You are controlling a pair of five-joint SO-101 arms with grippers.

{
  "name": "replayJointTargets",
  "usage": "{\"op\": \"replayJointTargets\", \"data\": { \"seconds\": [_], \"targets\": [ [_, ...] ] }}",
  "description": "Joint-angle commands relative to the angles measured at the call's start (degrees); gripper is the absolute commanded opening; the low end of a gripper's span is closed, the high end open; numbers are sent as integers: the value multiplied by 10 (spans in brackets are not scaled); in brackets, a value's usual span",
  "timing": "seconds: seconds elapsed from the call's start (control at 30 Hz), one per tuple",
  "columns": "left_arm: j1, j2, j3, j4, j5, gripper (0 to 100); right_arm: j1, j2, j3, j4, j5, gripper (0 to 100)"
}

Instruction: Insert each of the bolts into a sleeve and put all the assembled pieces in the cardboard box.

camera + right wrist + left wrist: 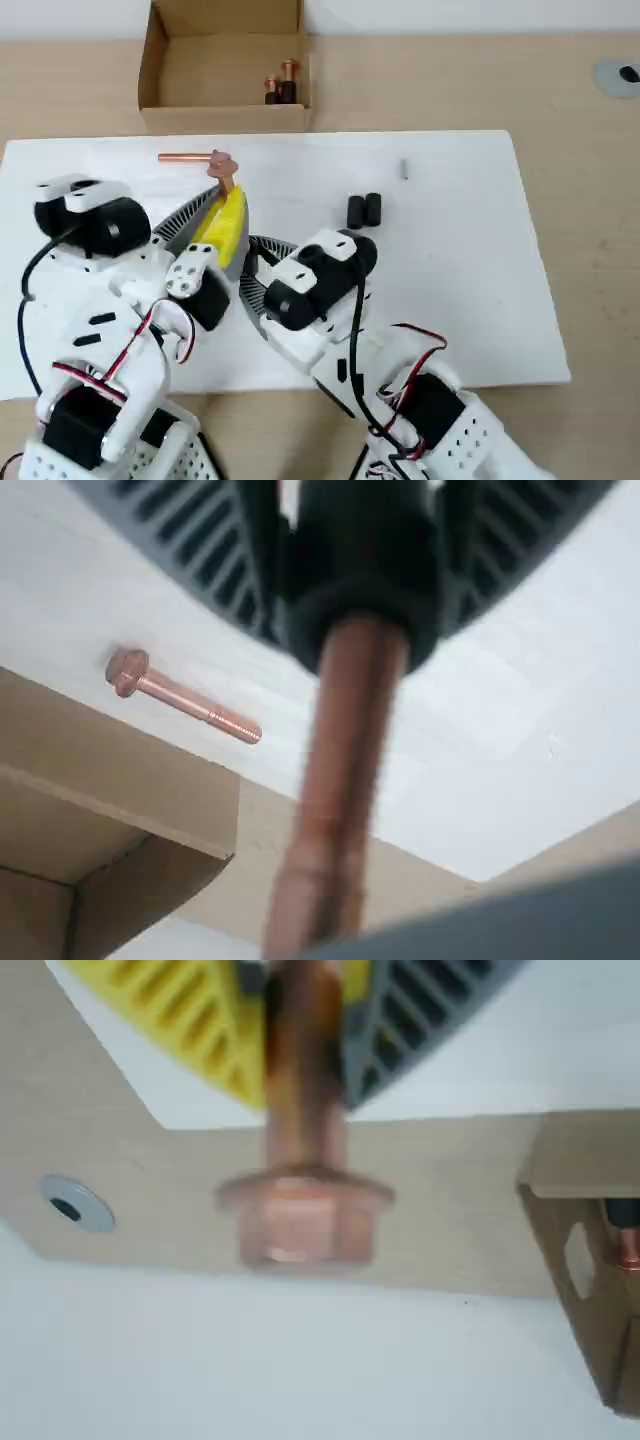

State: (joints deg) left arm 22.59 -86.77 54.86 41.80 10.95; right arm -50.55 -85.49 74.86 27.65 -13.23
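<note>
The left claw (218,195) is clamping a bolt (305,1140) while the right claw (365,540) is gripping the sleeve (370,590) on its shank, so pushing it fully home is looking like the next move

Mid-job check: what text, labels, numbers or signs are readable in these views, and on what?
None readable. The cardboard box, loose bolt, black sleeves, held bolt and held sleeve show no print, label or number.
</note>
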Motion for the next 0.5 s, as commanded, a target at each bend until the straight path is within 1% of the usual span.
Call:
{"op": "replayJointTargets", "data": {
  "seconds": [0.0,0.1,0.23,0.33,0.47],
  "targets": [
    [7,-43,15,-13,-5,7,-3,-13,-44,0,4,9],
    [7,-100,53,-9,-34,7,-4,-13,-43,0,4,9],
    [9,-177,96,16,-53,6,-4,-12,-43,-1,4,9],
    [25,-176,100,38,-62,6,-5,-12,-36,-3,4,9],
    [55,-173,103,39,-66,7,-5,-12,-32,-3,4,9]
  ]
}}
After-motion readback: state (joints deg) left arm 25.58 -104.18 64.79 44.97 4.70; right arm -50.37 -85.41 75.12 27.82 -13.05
